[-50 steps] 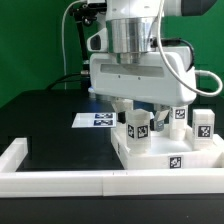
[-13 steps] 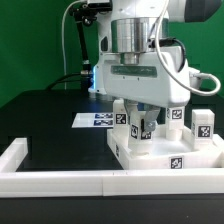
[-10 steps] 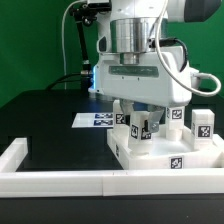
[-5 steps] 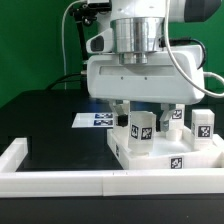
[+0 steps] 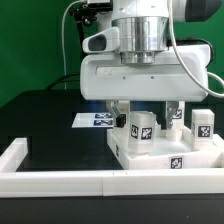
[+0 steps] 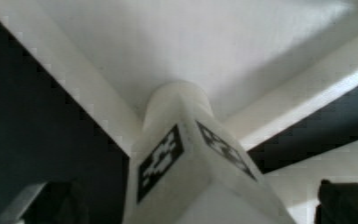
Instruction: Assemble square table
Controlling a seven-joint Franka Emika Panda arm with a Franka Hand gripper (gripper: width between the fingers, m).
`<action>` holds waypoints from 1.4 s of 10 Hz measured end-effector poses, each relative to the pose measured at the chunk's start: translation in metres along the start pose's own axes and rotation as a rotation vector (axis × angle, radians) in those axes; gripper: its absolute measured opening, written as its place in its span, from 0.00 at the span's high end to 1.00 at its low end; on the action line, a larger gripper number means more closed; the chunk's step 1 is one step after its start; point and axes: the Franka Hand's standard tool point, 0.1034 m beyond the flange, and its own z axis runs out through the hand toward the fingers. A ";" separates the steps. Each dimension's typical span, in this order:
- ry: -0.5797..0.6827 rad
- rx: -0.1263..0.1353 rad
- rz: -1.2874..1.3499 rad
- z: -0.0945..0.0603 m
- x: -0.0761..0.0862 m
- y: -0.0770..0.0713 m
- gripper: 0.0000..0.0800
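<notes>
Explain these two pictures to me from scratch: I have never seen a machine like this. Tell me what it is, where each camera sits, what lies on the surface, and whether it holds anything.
The big white machine is a robot arm; its gripper hangs down with two dark fingers. One picture comes from a camera standing off the arm, looking at the whole scene. The other comes from a camera on the wrist, looking down past the fingers.

On the black table lies a flat white square tabletop with a black-and-white tag on its edge. Short white leg blocks stand on it; one leg is right between the fingers, and the wrist view shows it close up. The fingers are open and do not clamp it. The flat strip of tags behind is the marker board, only a camera aid. A white rail borders the table.
</notes>
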 end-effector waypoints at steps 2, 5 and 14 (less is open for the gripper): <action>0.000 -0.008 -0.181 0.000 0.000 0.000 0.19; -0.003 -0.039 -0.472 0.000 0.000 0.001 0.19; -0.012 -0.069 -0.779 -0.001 0.002 0.001 0.64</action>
